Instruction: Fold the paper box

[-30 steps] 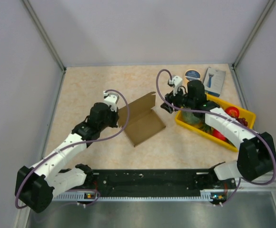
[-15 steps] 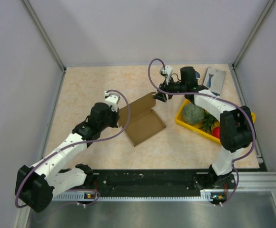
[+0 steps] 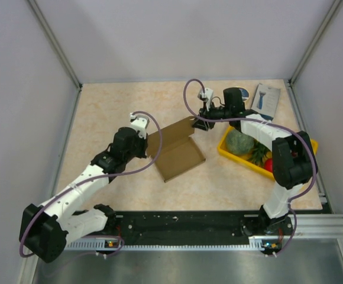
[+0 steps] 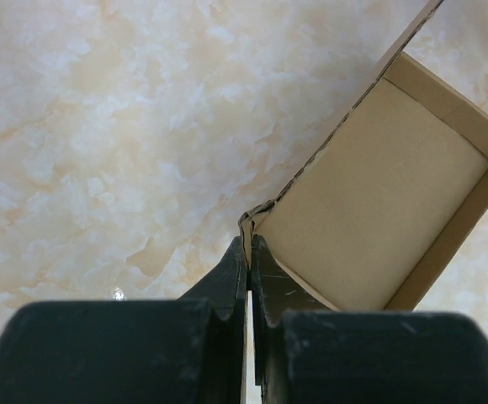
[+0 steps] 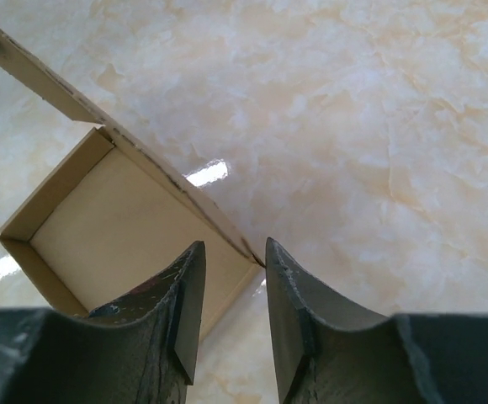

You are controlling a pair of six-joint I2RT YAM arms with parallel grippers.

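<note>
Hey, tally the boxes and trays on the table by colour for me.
Brown: 1, the paper box
Blue and white: 1, the retail box
Yellow: 1, the tray
Total: 3

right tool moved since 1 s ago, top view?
Yes. The right tool has shifted left, away from the yellow tray's near-left corner, and now sits open at the far right corner of the paper box.

Beige marbled tabletop [image 3: 109, 103], plain grey walls [image 3: 177, 35]
</note>
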